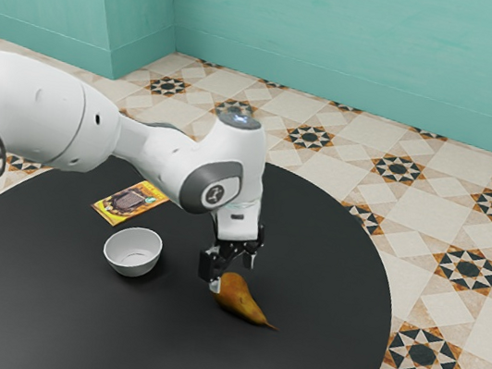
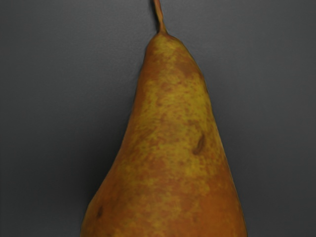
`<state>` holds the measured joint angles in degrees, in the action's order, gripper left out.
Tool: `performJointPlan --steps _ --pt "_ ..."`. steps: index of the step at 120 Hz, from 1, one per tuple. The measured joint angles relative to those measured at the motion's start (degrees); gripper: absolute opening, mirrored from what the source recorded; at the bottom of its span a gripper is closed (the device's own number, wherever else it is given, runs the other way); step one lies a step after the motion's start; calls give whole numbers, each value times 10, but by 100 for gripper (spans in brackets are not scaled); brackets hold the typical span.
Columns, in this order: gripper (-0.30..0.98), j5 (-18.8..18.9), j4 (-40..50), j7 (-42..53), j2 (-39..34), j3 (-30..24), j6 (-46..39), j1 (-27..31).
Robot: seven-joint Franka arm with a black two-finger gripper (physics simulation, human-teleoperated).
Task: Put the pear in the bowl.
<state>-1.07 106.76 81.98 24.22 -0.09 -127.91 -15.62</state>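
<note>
Claw (image 1: 232, 275) set wide, pointed down, low over the pear's fat end, to the exterior view's right of the bowl (image 1: 132, 253). One fingertip is seen right at the pear's fat end, on the bowl side; the other finger is seen on the far side, well spread from the first. Whether the pear is touched on that far side cannot be told.

Pear (image 1: 242, 299) is laid on its side on the table (image 1: 329, 254), outside the bowl, to the exterior view's right of it and a bit nearer the camera. Fat end is turned toward the bowl, stem pointed away from it. In the wrist view the neck and stem are seen from above, yellow-brown skin with a small dark mark, dark tabletop on both sides.

Bowl is white, upright, stood on the table. Yellow packet (image 1: 131, 202) with a dark printed picture is laid flat just beyond the bowl, farther from the camera. White arm (image 1: 162, 151) is reached in from the exterior view's left, passed above and beyond the bowl.
</note>
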Motion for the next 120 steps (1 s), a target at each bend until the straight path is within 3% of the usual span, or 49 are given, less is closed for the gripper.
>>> performJointPlan --steps 43,65,76,97,120 --pt "67 -4 -5 33 44 0 -11 -2" --pt "38 -5 -5 42 41 0 -13 -4" --pt "34 -5 -5 46 32 0 -14 -3" --pt "27 -5 -4 51 -28 0 2 6" --pt "25 -5 4 56 -110 0 49 56"
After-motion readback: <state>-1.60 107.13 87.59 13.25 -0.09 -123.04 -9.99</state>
